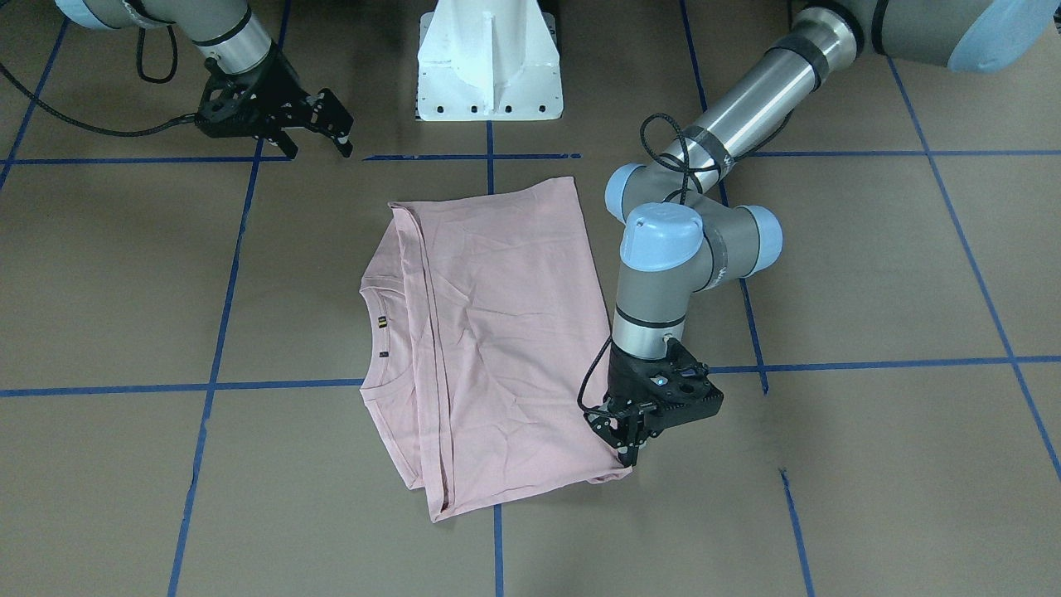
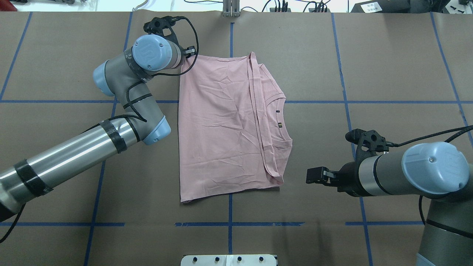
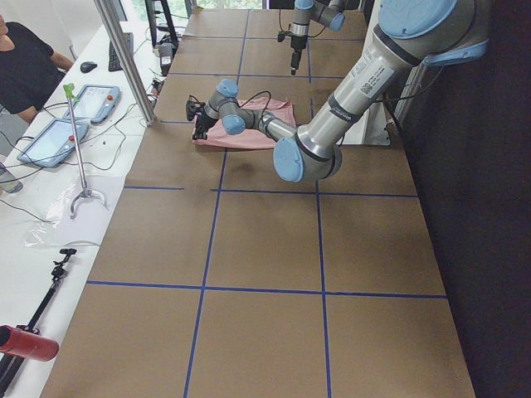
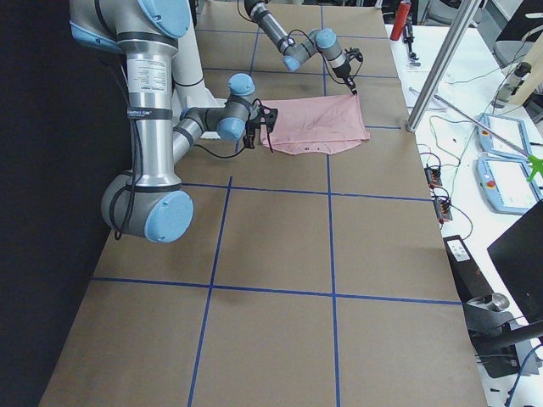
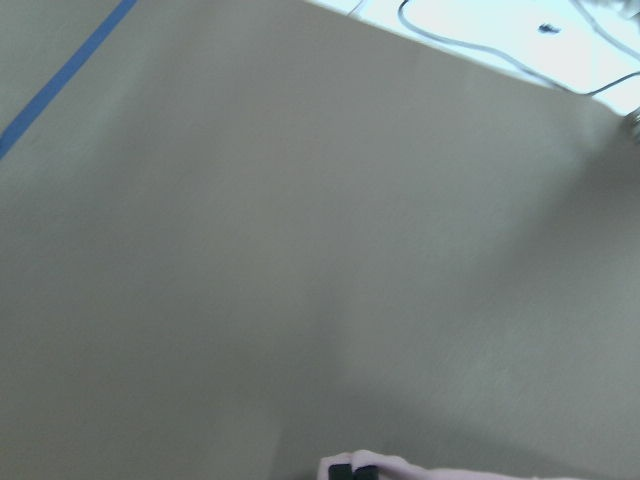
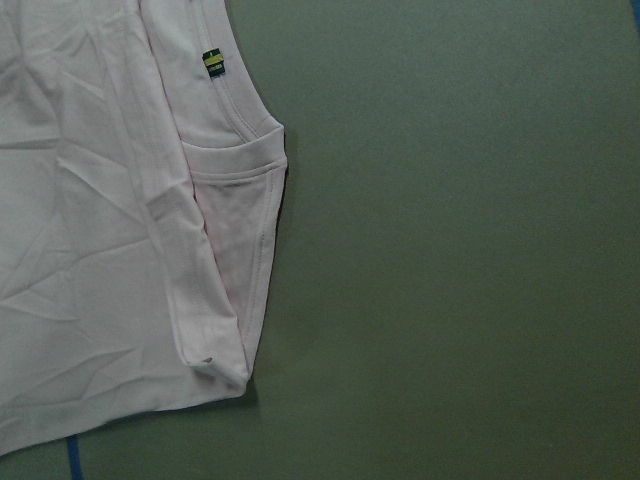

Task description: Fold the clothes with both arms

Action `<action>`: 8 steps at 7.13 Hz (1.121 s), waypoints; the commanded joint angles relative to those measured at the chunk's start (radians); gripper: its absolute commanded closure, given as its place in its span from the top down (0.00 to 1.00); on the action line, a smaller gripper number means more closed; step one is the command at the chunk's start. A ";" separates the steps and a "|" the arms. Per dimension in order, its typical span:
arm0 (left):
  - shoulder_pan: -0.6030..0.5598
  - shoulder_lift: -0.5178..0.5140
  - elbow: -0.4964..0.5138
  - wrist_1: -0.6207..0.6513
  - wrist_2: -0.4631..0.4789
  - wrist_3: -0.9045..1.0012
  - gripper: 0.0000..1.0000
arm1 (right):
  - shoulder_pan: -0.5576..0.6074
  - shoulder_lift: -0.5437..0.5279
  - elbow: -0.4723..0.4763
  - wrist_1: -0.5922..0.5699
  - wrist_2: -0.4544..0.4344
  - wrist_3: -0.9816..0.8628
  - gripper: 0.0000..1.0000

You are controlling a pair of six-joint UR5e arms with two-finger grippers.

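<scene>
The pale pink T-shirt [image 1: 497, 332] lies folded and flat on the brown table, with its collar and small dark tag toward my right side [image 2: 279, 123]. No print shows. My left gripper [image 1: 627, 452] is tilted at the shirt's far left corner. It is shut on that corner, and pink cloth shows at its fingertips [image 5: 355, 468] in the left wrist view. My right gripper [image 1: 317, 149] is open and empty. It hovers off the shirt's near right corner [image 2: 310, 176]. The right wrist view shows the shirt [image 6: 90, 250] with its collar and sleeve fold.
The white pedestal base [image 1: 489, 75] stands at my side of the table. Blue tape lines [image 2: 230, 207] cross the brown tabletop. Beyond the far edge, a white bench holds tablets [image 3: 66, 116] and cables. A person [image 3: 25, 66] sits there.
</scene>
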 commanded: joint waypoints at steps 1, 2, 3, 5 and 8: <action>0.000 -0.033 0.089 -0.087 0.028 0.034 0.00 | 0.002 0.004 -0.002 0.000 0.000 -0.001 1.00; 0.000 -0.033 0.097 -0.088 0.035 0.042 0.12 | 0.000 0.006 -0.007 0.000 -0.002 0.000 1.00; 0.000 -0.033 0.103 -0.088 0.037 0.064 0.99 | 0.000 0.007 -0.015 0.000 -0.002 0.001 1.00; -0.012 -0.037 0.067 -0.072 -0.030 0.061 1.00 | 0.013 0.050 -0.045 -0.009 0.000 -0.001 1.00; -0.008 0.173 -0.384 0.216 -0.245 -0.132 1.00 | 0.023 0.050 -0.051 -0.011 0.001 -0.001 1.00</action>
